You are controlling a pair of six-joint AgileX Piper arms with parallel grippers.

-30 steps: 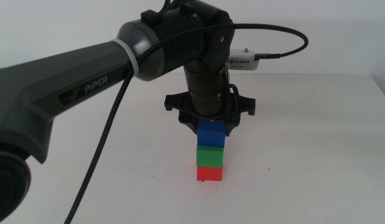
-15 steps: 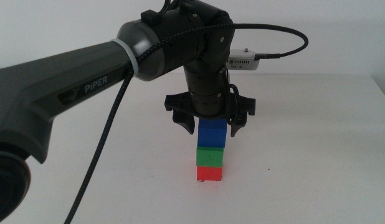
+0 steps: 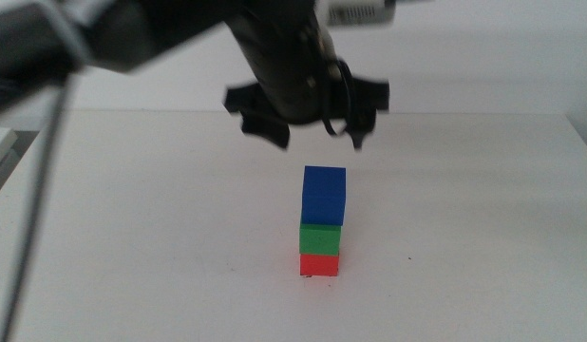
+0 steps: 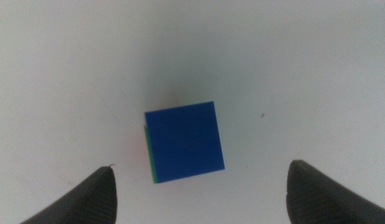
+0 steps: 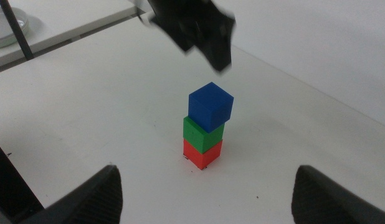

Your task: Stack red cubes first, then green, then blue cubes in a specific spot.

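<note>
Three cubes stand as one tower on the white table: the red cube (image 3: 320,264) at the bottom, the green cube (image 3: 321,237) on it, the blue cube (image 3: 324,195) on top. My left gripper (image 3: 312,133) hangs open above the tower, clear of the blue cube, its image blurred. From the left wrist view the blue cube (image 4: 184,141) shows from straight above with a green sliver (image 4: 152,167) at its edge. The right wrist view shows the tower from a distance, blue cube (image 5: 210,106), green cube (image 5: 202,134), red cube (image 5: 202,154), between the wide-open jaws of my right gripper (image 5: 208,193).
The white table (image 3: 483,228) spreads around the tower. A black cable (image 3: 32,218) hangs down at the left. A white dish (image 5: 10,28) sits beyond the table's edge in the right wrist view.
The left gripper opened around the blue cube, let it go on the green cube, and has risen well above the tower. The tower stays put.
</note>
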